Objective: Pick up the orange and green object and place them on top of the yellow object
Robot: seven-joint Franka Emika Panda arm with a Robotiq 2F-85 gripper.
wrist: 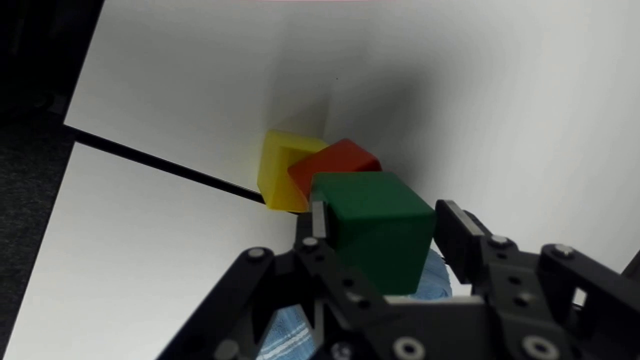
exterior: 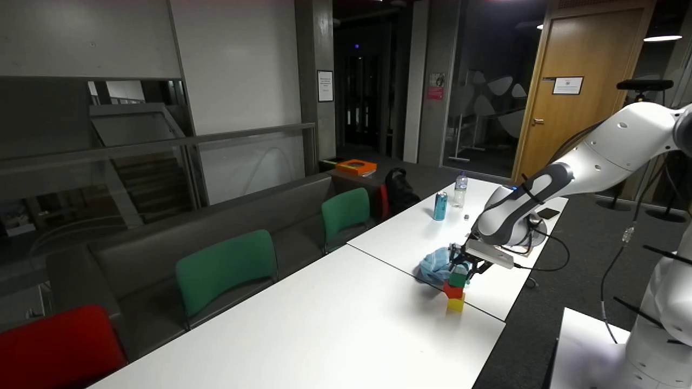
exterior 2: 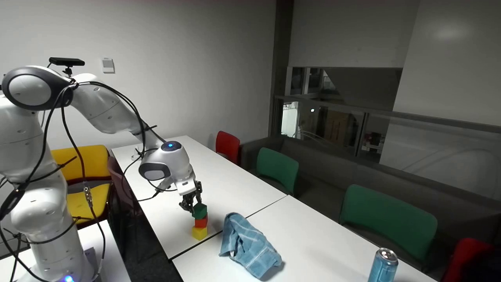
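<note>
Pinching was what the black two-fingered robot hand (wrist: 382, 220) was busy with: it had a small, plain, bright green cube-like block (wrist: 380, 240) clamped snugly from two opposite sides. In both exterior views that green block was up top, a plain orange-red cube-like block (exterior 2: 201, 222) right under it and a plain bright yellow cube-like block (exterior 2: 199, 234) at the bottom, on the flat white counter (exterior: 324, 313). Couldn't tell if the green one was actually resting its weight there, tbh. In the wrist view, the orange-red block poked out at around 11 o'clock from the green one and the yellow at 10, those two a bit twisted to each other. A rumpled light-blue checked cloth (exterior 2: 250, 250) sat nearby, about 4 o'clock from the orange-red block in an exterior view. Well apart, a blue metal can (exterior: 440, 206) stood at 12 o'clock from the yellow block in an exterior view.
</note>
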